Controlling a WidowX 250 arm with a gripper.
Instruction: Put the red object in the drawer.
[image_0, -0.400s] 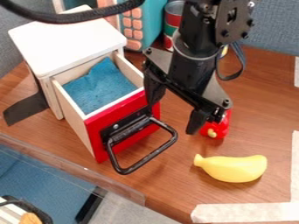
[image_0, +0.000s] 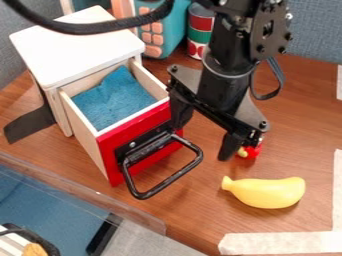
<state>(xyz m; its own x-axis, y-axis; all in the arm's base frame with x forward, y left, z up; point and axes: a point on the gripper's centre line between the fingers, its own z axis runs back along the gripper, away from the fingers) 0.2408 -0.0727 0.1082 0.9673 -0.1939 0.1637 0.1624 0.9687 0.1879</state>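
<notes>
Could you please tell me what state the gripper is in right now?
Black two-finger gripper: open, fingers spread wide, holding nothing; the small red object shows partly behind one finger.

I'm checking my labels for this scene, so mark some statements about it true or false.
1. The drawer is pulled open. True.
2. The banana lies inside the drawer. False: the banana is on the table.
3. The red object is partly hidden by the gripper. True.
4. The cloth in the drawer is yellow. False: the cloth is blue.
</notes>
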